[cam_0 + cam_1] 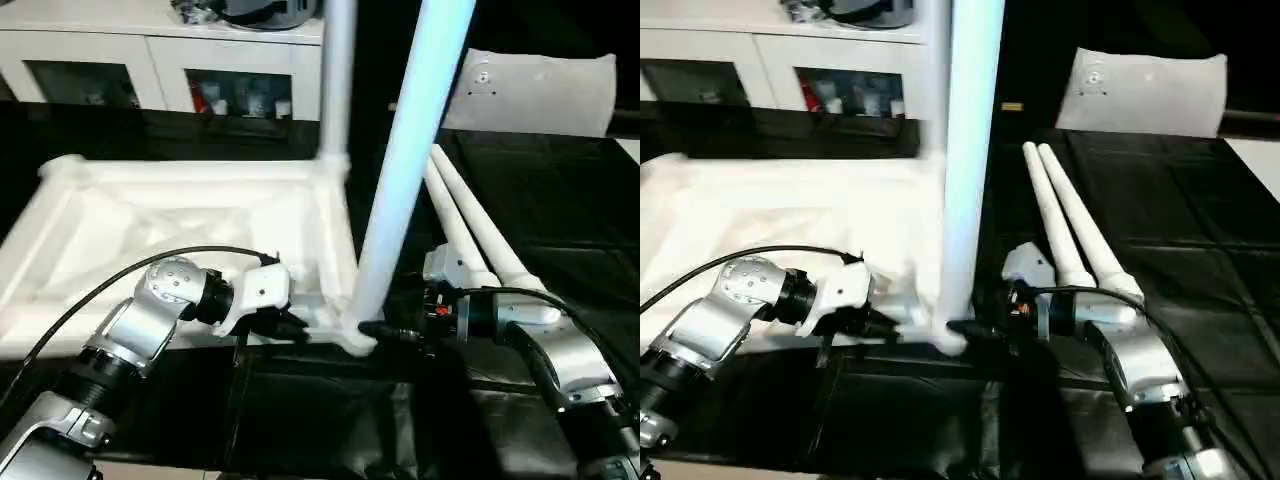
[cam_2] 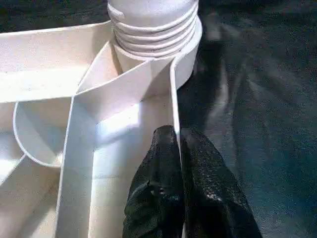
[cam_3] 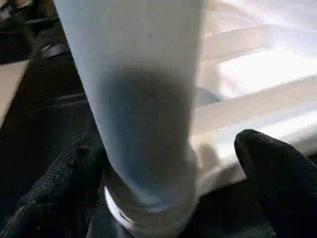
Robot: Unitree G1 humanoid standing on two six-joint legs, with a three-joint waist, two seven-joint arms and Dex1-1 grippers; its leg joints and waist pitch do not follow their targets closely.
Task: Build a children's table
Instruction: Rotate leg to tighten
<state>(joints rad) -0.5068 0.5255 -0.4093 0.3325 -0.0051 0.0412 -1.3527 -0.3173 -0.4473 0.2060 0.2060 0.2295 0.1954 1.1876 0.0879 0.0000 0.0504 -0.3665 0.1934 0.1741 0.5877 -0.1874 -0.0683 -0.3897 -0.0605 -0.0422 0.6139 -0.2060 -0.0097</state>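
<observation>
The white table top (image 1: 150, 215) lies upside down on the black surface, ribbed underside up. One leg (image 1: 337, 80) stands in its far right corner socket. A second leg (image 1: 405, 170) stands in the near right socket, its threaded base (image 2: 153, 27) partly above the socket. My left gripper (image 2: 177, 134) is shut on the thin rim wall (image 2: 174, 99) just beside that socket. My right gripper (image 3: 168, 148) is open around the foot of this leg, one finger (image 3: 64, 183) against it, the other finger (image 3: 277, 168) apart. Two more legs (image 1: 480, 230) lie side by side to the right.
A white cabinet (image 1: 150, 60) with shelves stands along the back. A white cushion-like object (image 1: 540, 90) lies at the back right of the black cover. A black cable (image 1: 110, 285) loops over my left forearm above the table top.
</observation>
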